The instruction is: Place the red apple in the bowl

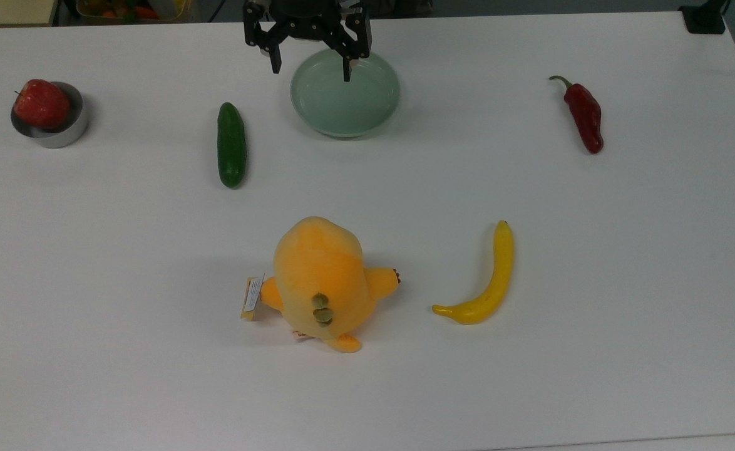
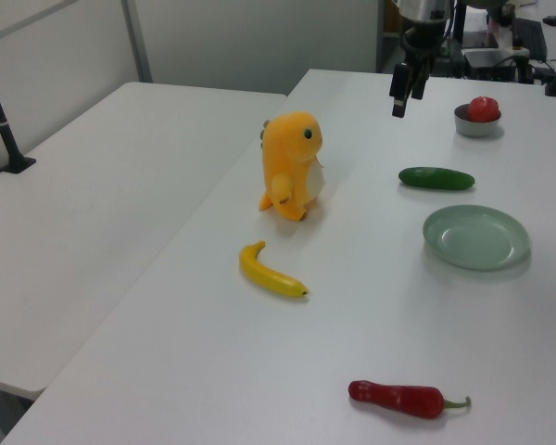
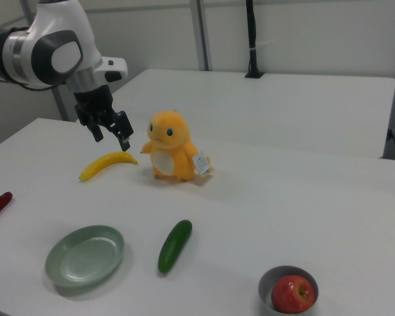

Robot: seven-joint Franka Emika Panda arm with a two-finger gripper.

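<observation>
A: Where is the red apple [image 1: 41, 103]?

B: In the grey bowl [image 1: 61, 133], near the table's [image 1: 405, 388] edge at the top view's left, glossy, stem up.

A: And the gripper [image 1: 310, 67]?

B: Raised over the green dish's [image 1: 367, 119] far rim, fingers [image 1: 346, 67] spread wide, holding nothing, well apart from the bowl.

A: Open room?

B: Bare table between bowl and cucumber [image 1: 231, 145], and along the near edge.

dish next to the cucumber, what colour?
Pale green dish, clearest in the top view.
</observation>
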